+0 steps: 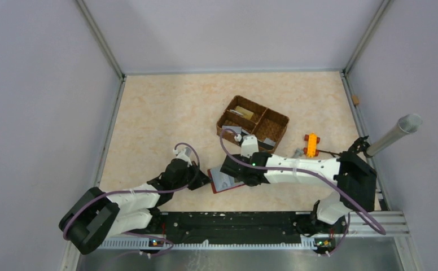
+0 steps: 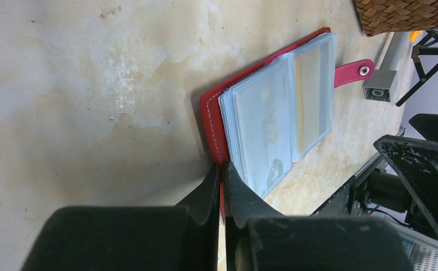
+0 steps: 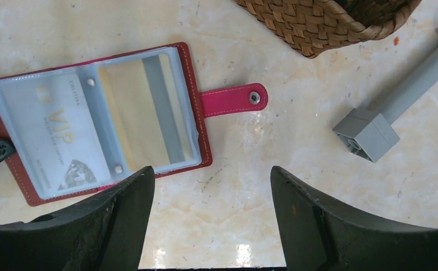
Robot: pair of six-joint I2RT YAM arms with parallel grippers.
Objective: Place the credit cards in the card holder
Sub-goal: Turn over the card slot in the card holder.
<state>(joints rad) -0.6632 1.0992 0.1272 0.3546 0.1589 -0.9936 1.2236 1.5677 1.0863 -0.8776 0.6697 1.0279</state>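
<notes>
Clamping the red edge of the card holder (image 2: 273, 113), our left gripper (image 2: 222, 176) is fully closed on the cover and pins it flat and folded open on the table (image 2: 92, 84). Our right gripper (image 3: 211, 175) hangs just beside the holder's long edge with its jaws wide apart and nothing in them.

Two pockets look filled: a white VIP card (image 3: 53, 135) and a gold-tan card (image 3: 143, 118) with a grey stripe. The snap tab (image 3: 233, 100) lies flat, pointing away from the pockets.

Our read is that this is a fetch step, with the right arm going for the next of the credit cards (image 1: 242, 112) in the wicker basket (image 1: 253, 124).
- The left pinch should hold firm. If the cover slips, the sleeves flop shut.
- We'd take the card by a short edge and leave most of its length free to feed in.
- We'd approach the pocket mouth low and parallel to the sleeve, because the clear plastic will buckle if hit at an angle.

Unknowns:
- The fingers hide how much cover sits between the left pads.
- We can't tell whether any free pockets lie beneath the top sleeves.
- Basket contents show only from the top view, too small to count. The wrist views cut the basket off.
- The grey block (image 3: 369, 132) near the tab runs out of frame.
</notes>
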